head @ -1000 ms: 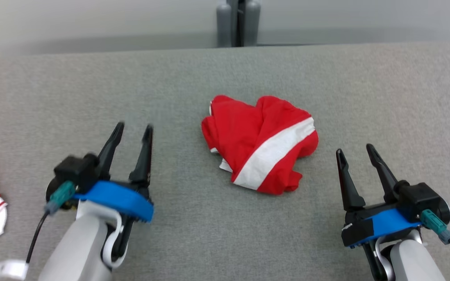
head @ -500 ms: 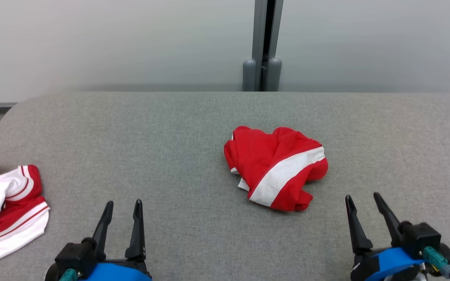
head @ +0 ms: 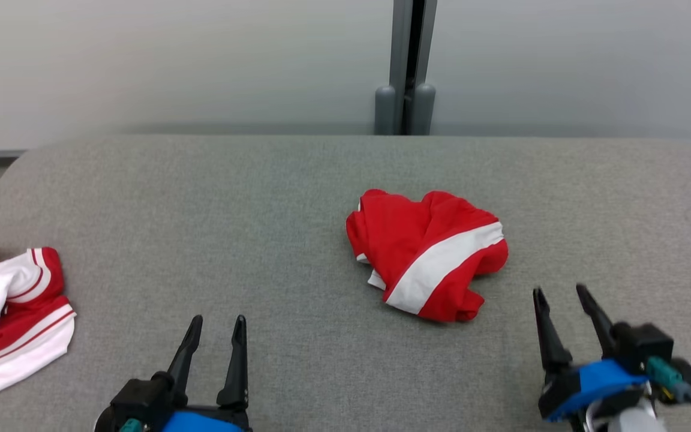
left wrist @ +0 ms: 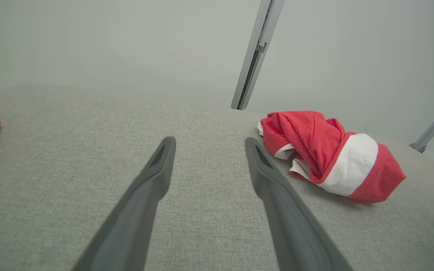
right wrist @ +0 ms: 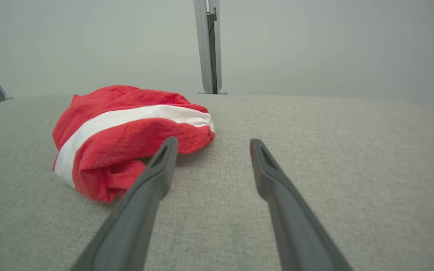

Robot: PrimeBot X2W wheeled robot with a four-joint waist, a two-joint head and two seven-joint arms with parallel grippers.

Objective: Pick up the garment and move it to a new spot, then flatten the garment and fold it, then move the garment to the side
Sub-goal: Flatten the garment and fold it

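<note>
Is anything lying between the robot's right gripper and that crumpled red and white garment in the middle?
Nothing visible does. Only bare grey fabric surface separates the open right gripper from the garment. The other red-and-white garment lies far off to the left.

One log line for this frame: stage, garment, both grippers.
stage: before pickup | garment: crumpled on grey surface, untouched | left gripper: open, empty | right gripper: open, empty

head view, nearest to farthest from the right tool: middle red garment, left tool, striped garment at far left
From the right tool:
1. middle red garment, just up and to its left.
2. left tool, across at the lower left.
3. striped garment, at the far left edge.
</note>
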